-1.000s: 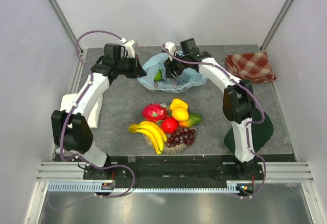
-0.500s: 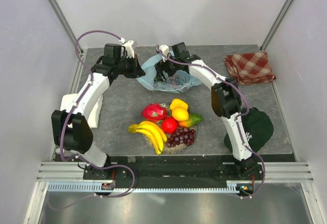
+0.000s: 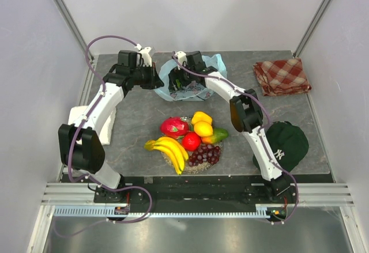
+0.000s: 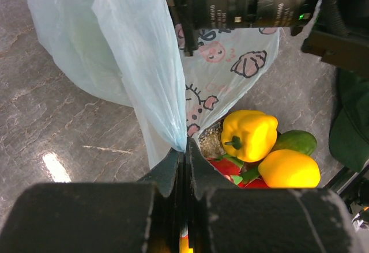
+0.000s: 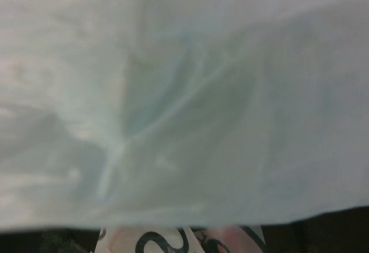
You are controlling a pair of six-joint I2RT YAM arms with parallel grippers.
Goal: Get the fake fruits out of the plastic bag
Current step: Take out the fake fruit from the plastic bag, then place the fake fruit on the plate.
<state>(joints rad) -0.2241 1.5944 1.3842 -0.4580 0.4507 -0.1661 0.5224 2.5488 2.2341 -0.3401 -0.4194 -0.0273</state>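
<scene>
The left pincer (image 3: 157, 82) sits at the edge of the light blue plastic bag (image 3: 193, 93). The right pincer (image 3: 176, 81), just beside it, reaches inside. Most of the fake fruits (image 3: 187, 138) lie piled on the tabletop (image 3: 132, 120), well apart from both pincers, but a green one is still in the bag, at the right pincer.

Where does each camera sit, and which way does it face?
Top external: fixed above and behind the arms, looking down on the table; left arm and right arm show whole, plus plastic bag and fake fruits.
Left wrist: on the left arm, looking along the left claw, shut on the plastic bag; fruits and right arm beyond.
Right wrist: on the right arm, very close to the bag; only pale film, no clear robot part.
Shared: top and left wrist both show bag, fruits, right arm.
</scene>
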